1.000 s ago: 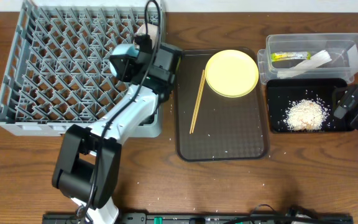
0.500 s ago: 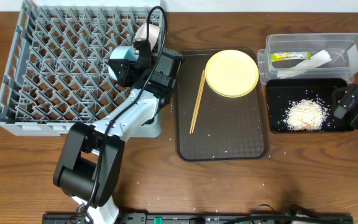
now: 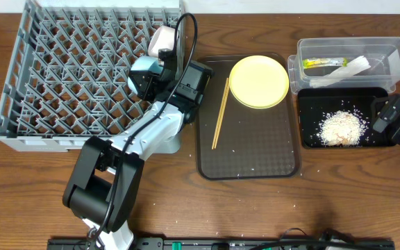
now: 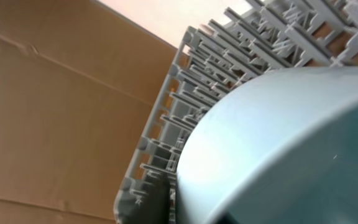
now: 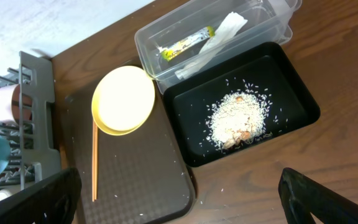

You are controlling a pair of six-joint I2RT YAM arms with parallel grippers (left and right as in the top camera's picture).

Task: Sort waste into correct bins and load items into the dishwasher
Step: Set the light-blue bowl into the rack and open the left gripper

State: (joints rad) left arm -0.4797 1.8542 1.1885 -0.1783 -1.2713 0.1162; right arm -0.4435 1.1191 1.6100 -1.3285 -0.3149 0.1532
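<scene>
On brown tray [image 3: 255, 163]: yellow plate [image 3: 258, 81], chopsticks [image 3: 219, 114] beside; left arm [image 3: 151, 128] overlaps rack [image 3: 47, 76].

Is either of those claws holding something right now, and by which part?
The left claw seems to grip the blue bowl over the rack; where exactly is hidden. The right claw holds nothing.

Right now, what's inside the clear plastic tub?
The clear tub holds a green-and-yellow wrapper and a white paper strip next to it. Anything beneath the strip is covered and cannot be seen.
</scene>
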